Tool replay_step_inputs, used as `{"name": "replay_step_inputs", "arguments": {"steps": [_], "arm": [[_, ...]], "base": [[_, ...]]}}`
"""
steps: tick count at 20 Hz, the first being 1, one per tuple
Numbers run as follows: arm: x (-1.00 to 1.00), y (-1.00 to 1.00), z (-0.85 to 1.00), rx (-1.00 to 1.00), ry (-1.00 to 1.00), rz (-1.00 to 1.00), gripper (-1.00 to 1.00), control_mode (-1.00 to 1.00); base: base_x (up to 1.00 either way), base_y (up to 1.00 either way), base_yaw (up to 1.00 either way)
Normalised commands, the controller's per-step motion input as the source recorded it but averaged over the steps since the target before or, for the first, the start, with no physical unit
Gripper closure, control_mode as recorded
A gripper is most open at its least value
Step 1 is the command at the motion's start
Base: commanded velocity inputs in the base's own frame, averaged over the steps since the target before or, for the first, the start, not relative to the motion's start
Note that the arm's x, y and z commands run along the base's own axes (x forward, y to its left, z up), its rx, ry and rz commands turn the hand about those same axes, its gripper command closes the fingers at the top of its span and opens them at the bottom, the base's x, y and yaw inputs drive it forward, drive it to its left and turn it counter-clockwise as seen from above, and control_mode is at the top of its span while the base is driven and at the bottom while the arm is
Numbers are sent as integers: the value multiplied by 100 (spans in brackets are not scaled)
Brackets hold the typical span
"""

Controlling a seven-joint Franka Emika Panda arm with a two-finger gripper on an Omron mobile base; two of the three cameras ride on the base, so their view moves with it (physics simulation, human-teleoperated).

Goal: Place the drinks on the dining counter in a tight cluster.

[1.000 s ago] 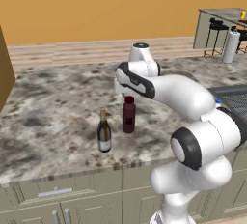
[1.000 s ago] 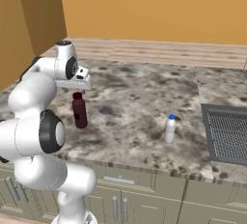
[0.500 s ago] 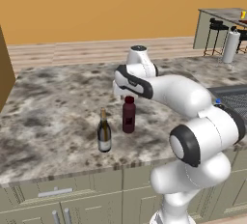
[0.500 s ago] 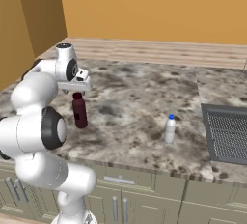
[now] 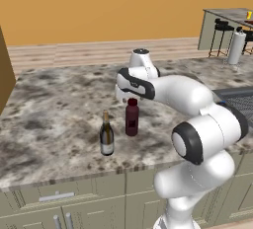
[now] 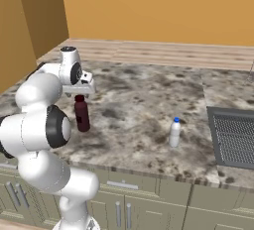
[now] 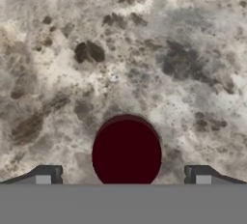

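Observation:
The squat maroon bottle stands upright on the marbled kitchen counter. My gripper hangs just above its cap, pointing down. In the hand view the round maroon cap lies between my two spread fingertips, and the gripper is open and holds nothing. The dark wine bottle stands a little to the left of the maroon one. The small clear water bottle stands farther right, near the counter's front. The dining counter is far off at the back right.
Black bar stools stand by the dining counter, and a white roll stands on the kitchen counter at its back right. A dark grey grated panel is set into the kitchen counter at the right. Beige cabinet drawers run below the front edge.
The hand has sunk slightly toward the maroon bottle's cap. The jaws have stayed open and the bottles have not moved.

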Motion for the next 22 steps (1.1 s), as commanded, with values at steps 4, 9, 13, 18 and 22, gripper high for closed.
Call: {"name": "replay_step_inputs", "arguments": {"steps": [4, 9, 13, 18, 22], "arm": [[-1, 0, -6, 0, 0, 5, -100, -100], [6, 0, -12, -1, 0, 6, -100, -100], [6, 0, -12, -2, 0, 8, -100, -100], [3, 0, -15, -1, 0, 7, -100, -100], [0, 0, -20, 0, 0, 6, -100, -100]], "base": [[0, 0, 0], [0, 0, 0], [0, 0, 0], [0, 0, 0], [0, 0, 0]]}}
